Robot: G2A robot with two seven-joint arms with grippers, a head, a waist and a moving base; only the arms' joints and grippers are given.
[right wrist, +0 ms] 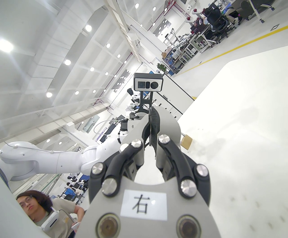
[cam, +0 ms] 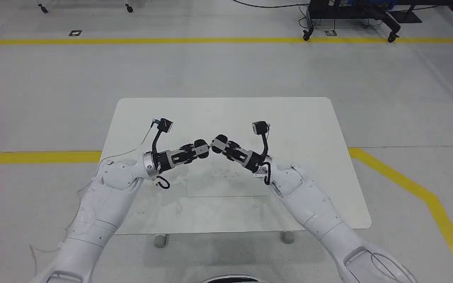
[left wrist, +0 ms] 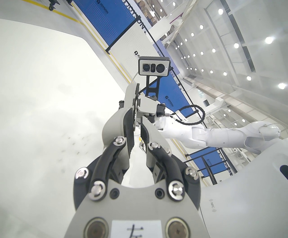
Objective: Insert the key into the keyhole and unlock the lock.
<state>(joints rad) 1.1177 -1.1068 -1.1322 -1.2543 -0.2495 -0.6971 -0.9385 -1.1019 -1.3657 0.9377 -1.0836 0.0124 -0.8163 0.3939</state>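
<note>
The white table (cam: 311, 120) lies under my arms, which meet mid-frame. My left gripper (left wrist: 137, 112) has its jaws slightly apart; on my right gripper (right wrist: 153, 113) the jaws are pressed together. The small tan lock (right wrist: 186, 142) hangs just beside it.

**Table and hall around you**

You have a white, round-cornered table (cam: 311, 120), its top marked with faint grey scuffs (right wrist: 216, 144). Yellow floor lines (cam: 212, 40) run past its far side and out from both ends. Beyond the far line stands a black wheeled frame (cam: 350, 18). Blue-and-white panels (left wrist: 126, 29) line the hall under round ceiling lights (left wrist: 268, 40). Office chairs (right wrist: 216, 20) and workbenches (right wrist: 191, 44) crowd the far floor.
</note>
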